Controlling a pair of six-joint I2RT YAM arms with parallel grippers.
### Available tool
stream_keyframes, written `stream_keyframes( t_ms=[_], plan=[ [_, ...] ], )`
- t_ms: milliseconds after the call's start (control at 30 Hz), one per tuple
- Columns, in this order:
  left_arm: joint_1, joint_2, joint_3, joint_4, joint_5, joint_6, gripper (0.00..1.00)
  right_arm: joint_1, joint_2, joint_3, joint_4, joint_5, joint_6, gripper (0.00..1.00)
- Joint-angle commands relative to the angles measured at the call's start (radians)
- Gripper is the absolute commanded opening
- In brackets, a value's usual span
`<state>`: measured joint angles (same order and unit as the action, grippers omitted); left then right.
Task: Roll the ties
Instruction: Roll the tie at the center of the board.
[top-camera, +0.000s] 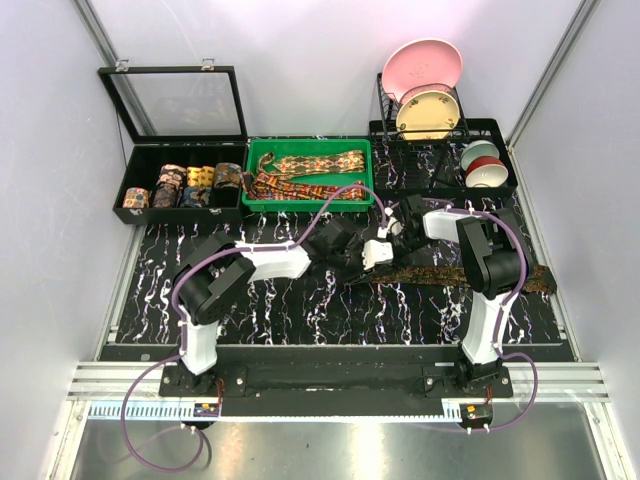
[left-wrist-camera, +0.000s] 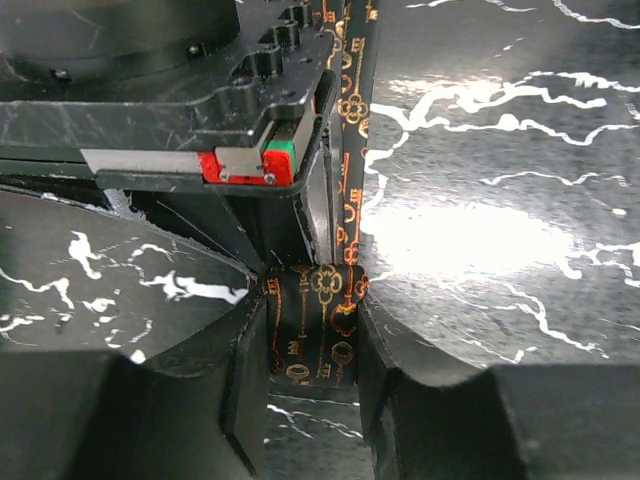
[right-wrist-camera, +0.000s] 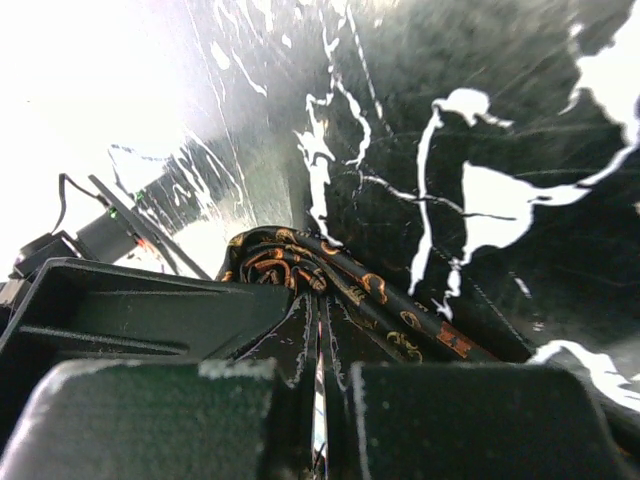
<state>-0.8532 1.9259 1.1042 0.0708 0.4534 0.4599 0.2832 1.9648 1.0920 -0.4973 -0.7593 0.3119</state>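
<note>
Tie (top-camera: 425, 270) is lying stretched flat on the bench (top-camera: 300, 300), its long axis running left to right across the middle. One end is pointing toward the bench's right edge and sitting slightly nearer the arm bases. The other end is lying between the two arms' jaws. The cloth is showing dark, almost black, printed all over with small gold and orange key-like ornaments. At its left end the cloth is doubling over into a short fold. Left jaws are standing narrow, pressing that fold from both sides. Right jaws are sitting fully together just beside them, tips touching bunched cloth; whether any cloth is pinched there I cannot tell.
</note>
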Motion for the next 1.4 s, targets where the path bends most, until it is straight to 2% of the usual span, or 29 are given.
stream_keyframes(
  t_ms=[0,200,533,733,900,1100,1367],
  plan=[
    [-0.004,0.146,-0.017,-0.219,-0.215,0.062,0.37,0.028,-0.041,-0.009,0.020,-0.052,0.012,0.00],
    [-0.003,0.212,0.014,-0.298,-0.236,0.095,0.34,0.010,-0.083,-0.003,0.003,-0.078,0.016,0.07],
    [-0.001,0.278,0.071,-0.413,-0.220,0.134,0.29,-0.081,-0.145,0.019,-0.136,-0.104,-0.068,0.16],
    [-0.001,0.291,0.085,-0.446,-0.206,0.151,0.26,-0.139,-0.130,0.052,-0.167,-0.083,-0.111,0.17],
    [0.000,0.311,0.177,-0.528,-0.159,0.167,0.26,-0.145,-0.080,0.080,-0.138,0.008,-0.135,0.17],
    [-0.004,0.357,0.322,-0.666,-0.133,0.146,0.24,-0.167,-0.037,0.108,-0.132,0.020,-0.134,0.17],
    [-0.038,0.326,0.307,-0.698,-0.131,0.164,0.25,-0.230,0.003,0.149,-0.135,0.023,-0.155,0.17]
  ],
)
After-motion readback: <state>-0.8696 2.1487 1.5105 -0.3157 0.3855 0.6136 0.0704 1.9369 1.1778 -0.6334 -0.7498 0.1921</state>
